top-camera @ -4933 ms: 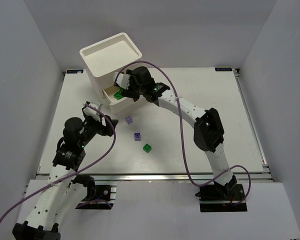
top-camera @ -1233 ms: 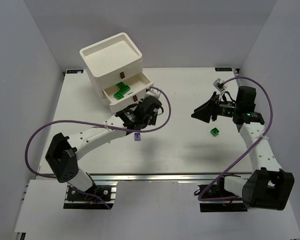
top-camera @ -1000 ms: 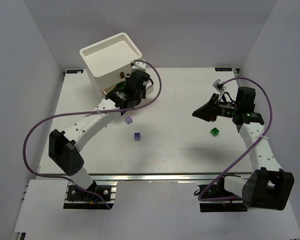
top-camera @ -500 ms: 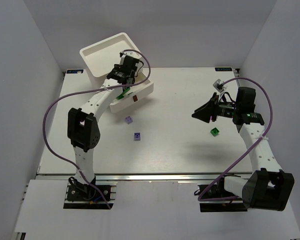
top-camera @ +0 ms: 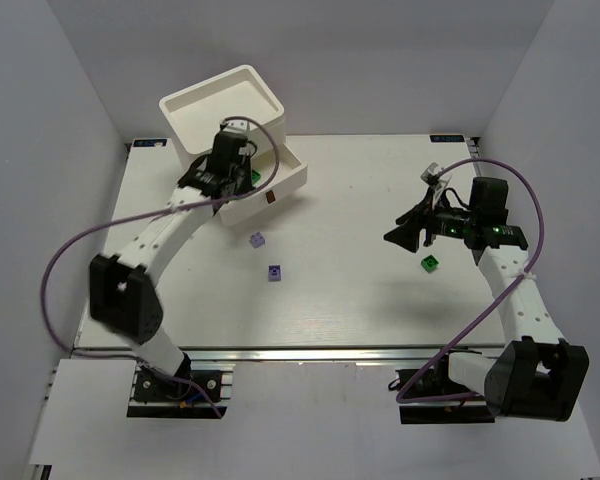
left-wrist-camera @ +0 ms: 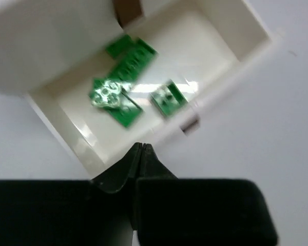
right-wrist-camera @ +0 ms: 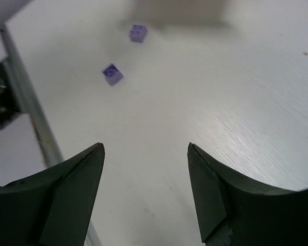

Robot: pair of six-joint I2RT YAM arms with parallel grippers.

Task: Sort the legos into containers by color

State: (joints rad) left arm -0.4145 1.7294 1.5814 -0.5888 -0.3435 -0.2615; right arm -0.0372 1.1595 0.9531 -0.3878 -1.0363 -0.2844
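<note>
Top external view, nearest first: two arms, left [top-camera: 150, 235] and right [top-camera: 520, 300], rise from their bases at the near edge. Three loose bricks lie on the white table [top-camera: 360, 310]. Two are light purple bricks, one [top-camera: 274, 272] closer to the bases and the other [top-camera: 259, 239] just beyond it, both left of centre. The third is a single green brick [top-camera: 431, 264], well apart from them on the right.

The right gripper [right-wrist-camera: 145, 148] hovers above the tabletop near that green brick, a little beyond it and toward the centre. Its wrist camera shows the two fingers spread wide with nothing between them.

Farther back, at the far left corner, stands one white drawer unit [top-camera: 192, 148] with a tray top. One drawer [top-camera: 290, 170] is pulled out toward the table's middle, its brown handle [top-camera: 273, 197] facing out. The left gripper [left-wrist-camera: 140, 147] hangs over this drawer. In the left wrist view its fingers meet in a thin seam just above the drawer's front wall, gripping nothing.

Inside the drawer lie green bricks: a cluster [left-wrist-camera: 118, 92] toward the back, too blurred to count, and one piece [left-wrist-camera: 168, 97] apart from it. A second brown handle [left-wrist-camera: 127, 10] shows on the unit above.

The tabletop is white and faintly grained, with a metal rail [top-camera: 310, 352] along its near edge. Plain pale grey walls [top-camera: 40, 150] close in at the left, right and back.
</note>
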